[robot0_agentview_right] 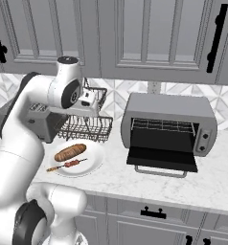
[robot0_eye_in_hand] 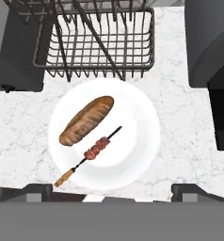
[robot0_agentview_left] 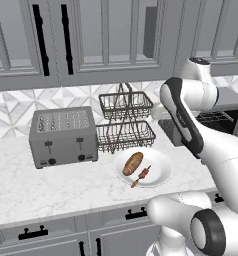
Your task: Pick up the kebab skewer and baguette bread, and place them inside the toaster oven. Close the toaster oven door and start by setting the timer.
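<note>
Marble counter (robot0_agentview_right: 135,179) | baguette bread (robot0_eye_in_hand: 86,120) and kebab skewer (robot0_eye_in_hand: 91,151) seen lying side by side, not touching, on white plate (robot0_eye_in_hand: 137,141) | gripper (robot0_eye_in_hand: 113,190) held above, spread wide, empty | toaster oven (robot0_agentview_right: 169,123) at right, toaster oven door (robot0_agentview_right: 162,159) dropped open | judged: nothing loaded; closing and timer outstanding

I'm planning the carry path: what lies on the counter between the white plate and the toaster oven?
Bare marble counter separates the white plate from the toaster oven, as the right base view shows.
</note>
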